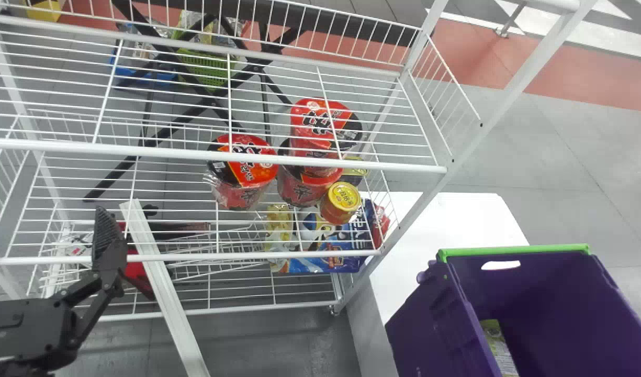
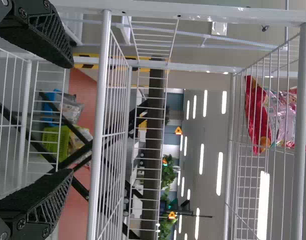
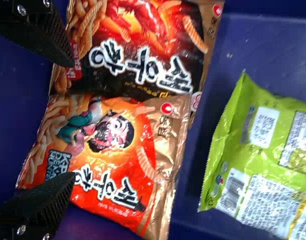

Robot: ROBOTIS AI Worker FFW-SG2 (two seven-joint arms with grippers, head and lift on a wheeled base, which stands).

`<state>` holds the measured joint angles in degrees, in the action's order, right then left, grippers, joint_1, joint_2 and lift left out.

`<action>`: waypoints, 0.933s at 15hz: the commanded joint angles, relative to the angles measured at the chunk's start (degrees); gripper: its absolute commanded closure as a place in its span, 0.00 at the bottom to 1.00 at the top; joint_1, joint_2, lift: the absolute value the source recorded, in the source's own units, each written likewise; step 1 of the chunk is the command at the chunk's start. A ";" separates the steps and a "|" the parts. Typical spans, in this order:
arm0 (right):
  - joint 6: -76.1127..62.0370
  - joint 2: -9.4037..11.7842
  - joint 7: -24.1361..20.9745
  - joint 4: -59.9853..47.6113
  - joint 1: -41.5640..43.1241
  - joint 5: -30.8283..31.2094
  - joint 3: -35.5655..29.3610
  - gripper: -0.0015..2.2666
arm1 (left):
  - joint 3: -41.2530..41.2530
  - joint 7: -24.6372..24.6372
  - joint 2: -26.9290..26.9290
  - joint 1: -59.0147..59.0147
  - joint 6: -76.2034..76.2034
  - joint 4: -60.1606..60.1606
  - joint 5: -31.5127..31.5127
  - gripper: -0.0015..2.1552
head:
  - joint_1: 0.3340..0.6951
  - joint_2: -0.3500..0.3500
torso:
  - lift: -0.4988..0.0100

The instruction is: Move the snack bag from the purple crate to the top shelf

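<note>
In the head view my left gripper is parked at the left, beside the wire rack, fingers wide apart; the left wrist view shows this gripper open with nothing held. The purple crate stands at the lower right, a green bag partly visible inside. In the right wrist view my right gripper is open over two overlapping snack bags, a dark-and-red one and an orange one. A green snack bag lies apart from them on the crate floor.
Red noodle cups and a yellow-lidded cup stand on a rack level, with a blue bag lower down. A white table carries the crate. Red and pink bags sit on a rack shelf in the left wrist view.
</note>
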<state>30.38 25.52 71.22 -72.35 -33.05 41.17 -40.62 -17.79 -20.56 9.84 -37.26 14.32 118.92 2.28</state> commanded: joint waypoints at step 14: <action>-1.76 -3.20 -17.17 1.51 -0.18 3.21 3.17 0.04 | 0.48 0.43 -0.52 0.52 3.83 -1.85 -0.96 0.03 | 1.00 0.00 | 0.09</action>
<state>29.09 22.47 54.54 -71.52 -33.31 44.40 -37.52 -17.31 -20.11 9.32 -36.72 17.62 117.14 1.37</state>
